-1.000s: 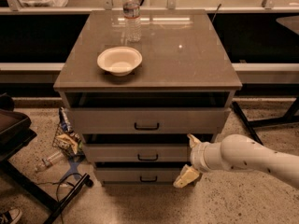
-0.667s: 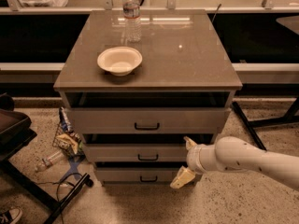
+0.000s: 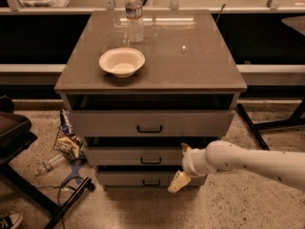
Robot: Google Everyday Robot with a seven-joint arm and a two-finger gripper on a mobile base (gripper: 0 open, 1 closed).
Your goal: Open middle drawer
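Observation:
The grey cabinet has three flat drawer fronts stacked, each with a small black bar handle. The middle drawer has the medium-sized front, and its handle sits at its centre. A dark gap shows above it. The top drawer is the largest and the bottom drawer the smallest. My gripper reaches in from the right on a white arm. It is open, in front of the right ends of the middle and bottom drawers, to the right of the middle handle. One fingertip points up and the other down.
A white bowl and a clear water bottle stand on the cabinet top. Litter and a wire basket lie on the floor at the left, beside a dark stand. A black table leg crosses the floor at the right.
My arm has moved left, bringing the gripper closer to the middle drawer's handle. The drawers have not moved.

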